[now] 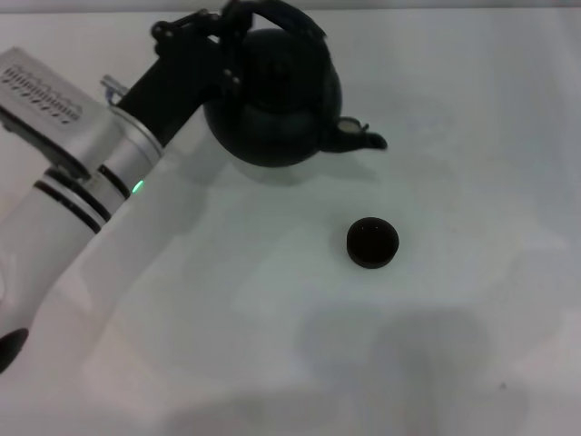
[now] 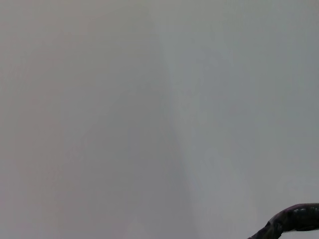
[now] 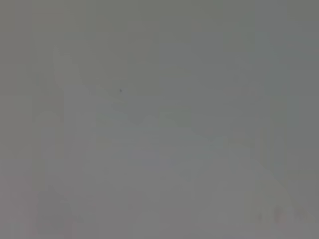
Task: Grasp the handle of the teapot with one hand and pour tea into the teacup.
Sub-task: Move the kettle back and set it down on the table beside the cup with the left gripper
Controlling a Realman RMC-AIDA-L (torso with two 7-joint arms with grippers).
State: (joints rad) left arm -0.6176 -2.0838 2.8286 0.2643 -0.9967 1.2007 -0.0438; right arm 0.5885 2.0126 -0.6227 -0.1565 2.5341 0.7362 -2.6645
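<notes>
Round black matte teapot being held, unpoured
Left gripper is clasping its arched handle; tiny dark teacup waiting nearby

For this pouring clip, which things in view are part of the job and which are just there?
Part of the job:
- teapot
- handle of the teapot, with the left tool at it
- teacup, standing apart from the teapot

Just there:
- white table; nothing else lies on it
- right arm not in view
</notes>
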